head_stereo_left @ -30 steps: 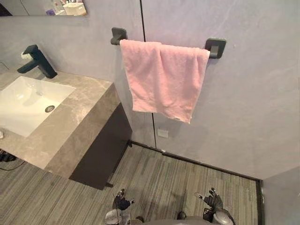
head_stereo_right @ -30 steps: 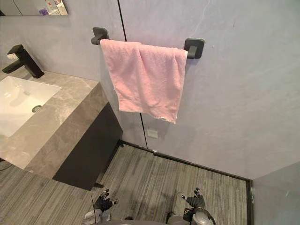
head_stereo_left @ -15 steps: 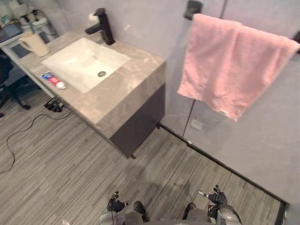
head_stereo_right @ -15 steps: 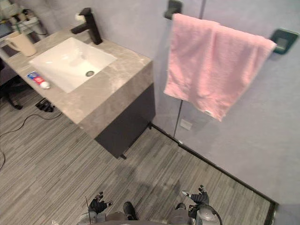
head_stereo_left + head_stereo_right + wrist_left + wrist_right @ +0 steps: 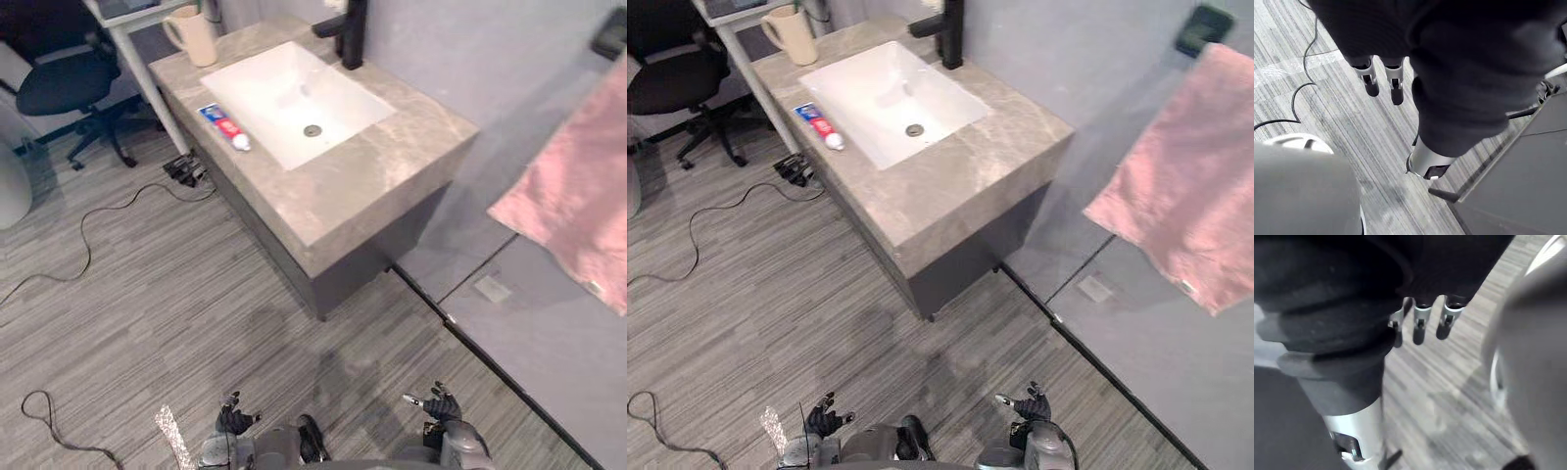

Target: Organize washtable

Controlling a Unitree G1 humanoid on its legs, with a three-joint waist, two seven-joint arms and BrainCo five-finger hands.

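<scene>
Task judged unstarted: the toothpaste tube (image 5: 224,126) lay along the desk's (image 5: 372,176) front edge beside the basin (image 5: 294,93), the mug (image 5: 196,35) near its far end. Both the left hand (image 5: 233,420) and right hand (image 5: 441,405) hung low, well apart from the desk, fingers relaxed, empty.

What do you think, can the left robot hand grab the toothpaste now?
Probably not. The left robot hand hangs low near the floor; the toothpaste lies on the counter beside the sink, far off. Nothing blocks it, but the robot must likely step closer.
</scene>
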